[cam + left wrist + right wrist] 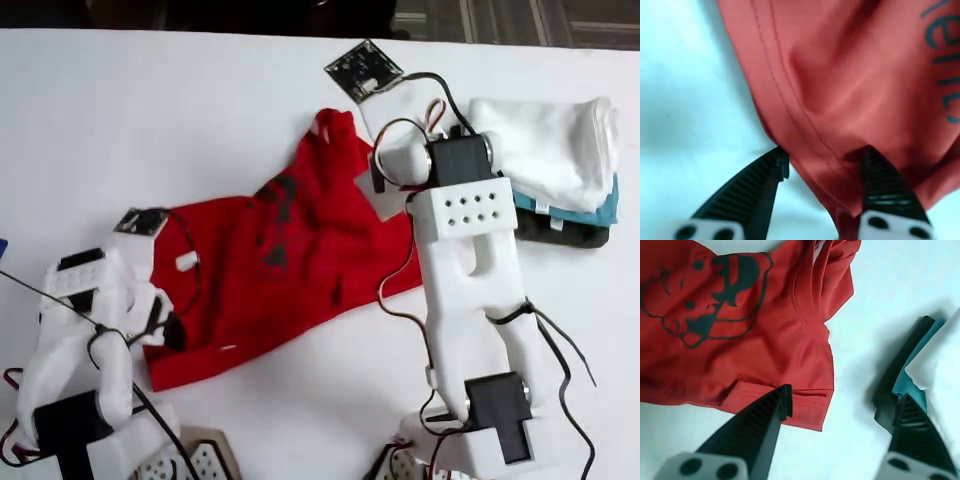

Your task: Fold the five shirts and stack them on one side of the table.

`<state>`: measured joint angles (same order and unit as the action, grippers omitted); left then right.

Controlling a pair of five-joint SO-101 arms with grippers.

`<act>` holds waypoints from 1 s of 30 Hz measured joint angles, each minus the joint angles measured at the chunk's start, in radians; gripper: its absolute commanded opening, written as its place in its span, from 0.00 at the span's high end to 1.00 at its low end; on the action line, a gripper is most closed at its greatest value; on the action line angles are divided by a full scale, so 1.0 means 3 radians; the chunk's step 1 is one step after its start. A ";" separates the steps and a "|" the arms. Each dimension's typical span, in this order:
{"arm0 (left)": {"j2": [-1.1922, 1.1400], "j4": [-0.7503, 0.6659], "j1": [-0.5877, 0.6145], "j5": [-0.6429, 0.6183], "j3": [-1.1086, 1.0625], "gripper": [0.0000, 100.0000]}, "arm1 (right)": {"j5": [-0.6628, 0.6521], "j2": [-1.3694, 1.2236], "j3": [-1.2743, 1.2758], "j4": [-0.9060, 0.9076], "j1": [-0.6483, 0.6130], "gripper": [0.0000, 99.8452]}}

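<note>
1. The red shirt point(280, 270) lies spread out and rumpled in the middle of the white surface point(150, 120).
2. The left hand point(826, 155) is open, its fingers straddling the shirt's hemmed edge.
3. The right hand point(846, 396) gapes wide between the shirt's sleeve and the stack of folded shirts point(560, 170), which is white over teal over black.
</note>
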<state>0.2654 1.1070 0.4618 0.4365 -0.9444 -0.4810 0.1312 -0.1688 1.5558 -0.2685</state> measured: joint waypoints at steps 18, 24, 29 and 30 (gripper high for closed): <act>0.0005 0.0005 -0.0015 0.0000 0.0967 0.98 | 0.0000 0.0951 0.0419 0.0455 -0.0005 0.68; 0.0005 0.0332 -0.0015 0.0133 0.1652 0.97 | 0.0000 0.1325 0.1207 0.0123 -0.0005 0.68; 0.0005 0.0378 0.0148 0.0445 0.1580 0.93 | 0.0000 0.1667 0.1626 -0.0005 -0.0005 0.68; 0.0000 0.0378 0.0205 0.0522 0.1514 0.89 | 0.0000 0.1724 0.1693 -0.0010 -0.0005 0.68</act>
<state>0.2654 1.2206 0.5232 0.5930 -0.4902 -0.4810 0.6483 0.3391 1.5528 -0.2700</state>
